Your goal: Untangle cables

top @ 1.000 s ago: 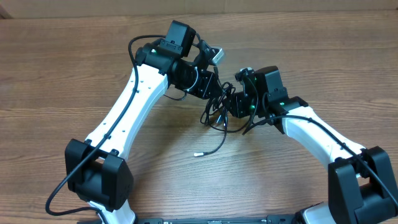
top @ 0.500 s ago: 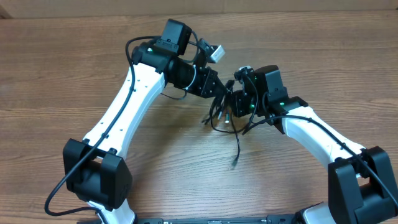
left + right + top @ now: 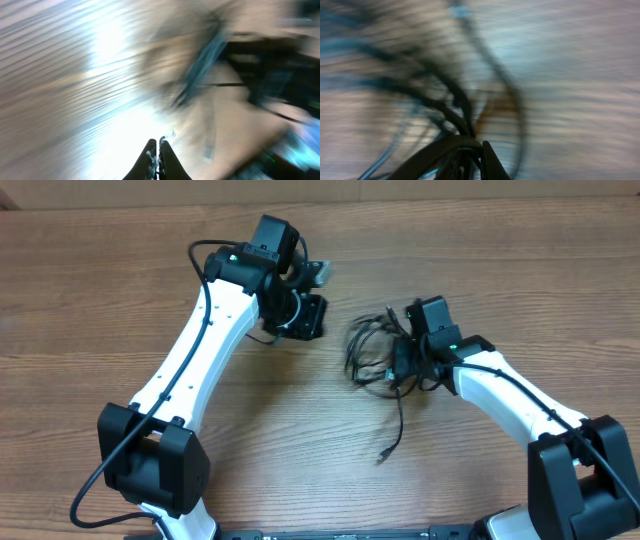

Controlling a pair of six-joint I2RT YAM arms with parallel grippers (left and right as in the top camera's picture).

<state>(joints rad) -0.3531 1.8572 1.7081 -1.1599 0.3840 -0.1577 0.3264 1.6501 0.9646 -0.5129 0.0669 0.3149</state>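
Observation:
The cables (image 3: pixel 368 348) are a tangle of thin black cords on the wooden table, right of centre. One strand trails down to a small plug (image 3: pixel 384 454). My right gripper (image 3: pixel 398 367) is at the tangle's right side, shut on several cords. They show as blurred black loops in the right wrist view (image 3: pixel 445 100) in front of the jaws (image 3: pixel 476 150). My left gripper (image 3: pixel 308 316) is left of the tangle and apart from it. Its jaws (image 3: pixel 158 146) are shut with nothing between them. The cables are a blurred dark streak (image 3: pixel 200 65) ahead of them.
The wooden table (image 3: pixel 120 300) fills the view. A thick black wire (image 3: pixel 205 260) loops by the left arm's upper link. Both arm bases stand at the front edge, left (image 3: pixel 150 470) and right (image 3: pixel 585 480). Both wrist views are motion-blurred.
My left gripper has pulled back to the left, away from the tangle. The tangle now hangs with the right gripper only, and the loose plug end has swung to the right and forward.

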